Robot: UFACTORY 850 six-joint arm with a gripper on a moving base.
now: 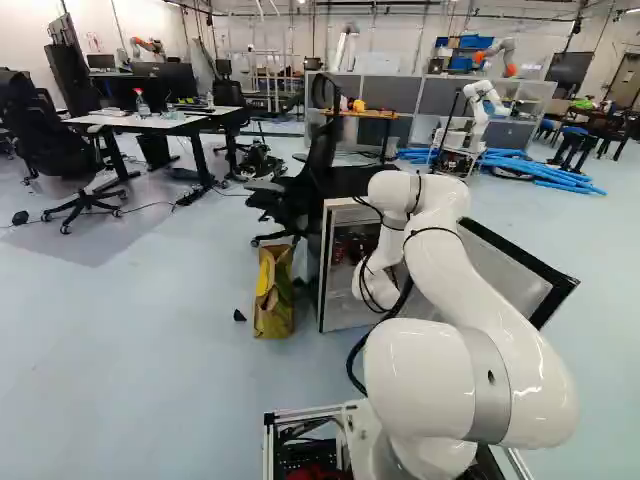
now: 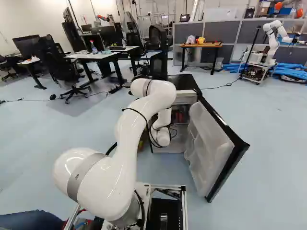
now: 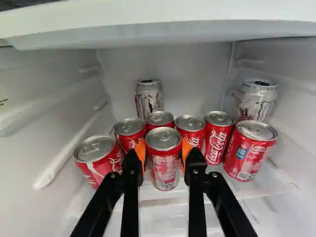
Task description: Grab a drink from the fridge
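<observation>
A yellow bag point(image 1: 272, 300) is standing near, a black office chair point(image 1: 52, 145) is standing left, blue tubes point(image 1: 535, 170) are lying far right.

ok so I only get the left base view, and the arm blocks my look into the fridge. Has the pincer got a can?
Observer: Yes. The wrist view shows the pincer closed on a red can, an orange pad against either side.
Operator: Any other red ones in there?
Observer: Six other red cans, some behind the gripped one, some off to either side.
Operator: Anything that isn't red?
Observer: Two silvery cans, farther back than the gripped one.
</observation>
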